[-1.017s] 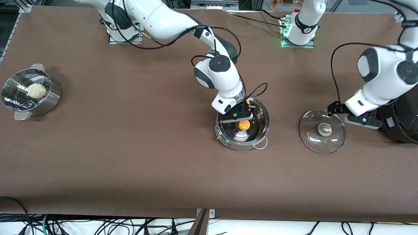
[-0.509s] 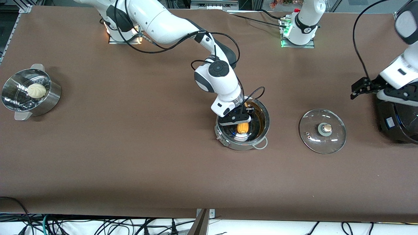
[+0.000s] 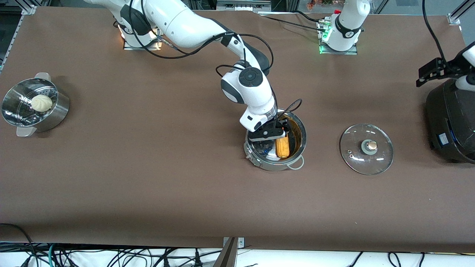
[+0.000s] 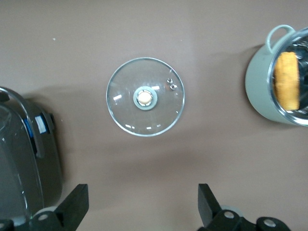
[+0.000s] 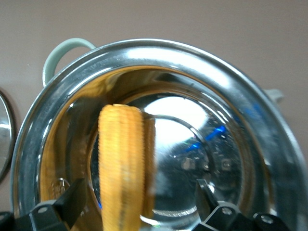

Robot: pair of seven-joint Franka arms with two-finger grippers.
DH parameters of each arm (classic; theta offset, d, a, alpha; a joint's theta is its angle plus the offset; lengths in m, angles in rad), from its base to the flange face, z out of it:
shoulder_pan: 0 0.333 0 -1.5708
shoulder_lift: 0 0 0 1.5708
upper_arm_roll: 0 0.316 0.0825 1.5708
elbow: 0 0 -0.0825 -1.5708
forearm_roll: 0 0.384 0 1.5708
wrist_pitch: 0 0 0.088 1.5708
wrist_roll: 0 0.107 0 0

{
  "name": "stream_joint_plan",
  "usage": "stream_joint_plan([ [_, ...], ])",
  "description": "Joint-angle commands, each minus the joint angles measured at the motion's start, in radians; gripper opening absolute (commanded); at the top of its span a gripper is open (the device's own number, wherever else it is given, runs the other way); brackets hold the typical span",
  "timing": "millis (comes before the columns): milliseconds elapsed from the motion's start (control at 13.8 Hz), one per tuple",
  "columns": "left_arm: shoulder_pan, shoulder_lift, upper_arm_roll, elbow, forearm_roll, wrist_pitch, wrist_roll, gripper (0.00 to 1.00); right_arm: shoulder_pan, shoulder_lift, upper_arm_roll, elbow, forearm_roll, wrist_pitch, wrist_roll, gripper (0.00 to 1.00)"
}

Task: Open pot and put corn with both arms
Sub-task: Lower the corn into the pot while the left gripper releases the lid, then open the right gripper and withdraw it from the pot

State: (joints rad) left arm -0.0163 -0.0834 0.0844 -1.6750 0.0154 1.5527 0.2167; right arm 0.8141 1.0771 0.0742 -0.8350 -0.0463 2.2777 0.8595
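Observation:
The steel pot [image 3: 259, 159] stands lidless mid-table. The corn [image 3: 282, 145] lies inside it on the bottom, also in the right wrist view [image 5: 122, 163] and the left wrist view [image 4: 286, 79]. My right gripper [image 3: 272, 134] is open just over the pot's mouth; its fingers [image 5: 72, 202] stand wide apart above the corn without touching it. The glass lid [image 3: 366, 148] lies flat on the table beside the pot, toward the left arm's end, knob up [image 4: 145, 97]. My left gripper [image 3: 432, 72] is open and empty, raised high over the black cooker's edge, its jaws wide apart [image 4: 143, 202].
A big black cooker [image 3: 451, 126] sits at the left arm's end of the table, also in the left wrist view [image 4: 19, 159]. A perforated steamer bowl [image 3: 55, 115] with a white bun [image 3: 41, 102] stands at the right arm's end.
The right gripper has opened and the corn has dropped from upright in its fingers to lying flat in the pot. The left gripper has risen away from the lid toward the cooker.

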Motion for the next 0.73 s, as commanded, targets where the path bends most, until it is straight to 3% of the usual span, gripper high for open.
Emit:
stream_joint_plan([
  [0, 0.004, 0.059, -0.038, 0.109, 0.020, -0.065, -0.095, 1.00, -0.038, -0.126, -0.001, -0.009, -0.010, -0.140, -0.038, 1.00],
  [145, 0.001, 0.073, -0.042, 0.136, 0.012, -0.065, -0.228, 1.00, -0.107, -0.199, 0.010, -0.010, 0.000, -0.266, -0.152, 1.00],
  [436, -0.008, 0.082, -0.025, 0.141, 0.011, -0.065, -0.240, 1.00, -0.210, -0.314, -0.002, -0.013, 0.026, -0.490, -0.263, 1.00],
  [654, -0.010, 0.088, -0.029, 0.153, 0.009, -0.065, -0.244, 1.00, -0.272, -0.396, -0.072, -0.015, 0.023, -0.712, -0.364, 1.00],
])
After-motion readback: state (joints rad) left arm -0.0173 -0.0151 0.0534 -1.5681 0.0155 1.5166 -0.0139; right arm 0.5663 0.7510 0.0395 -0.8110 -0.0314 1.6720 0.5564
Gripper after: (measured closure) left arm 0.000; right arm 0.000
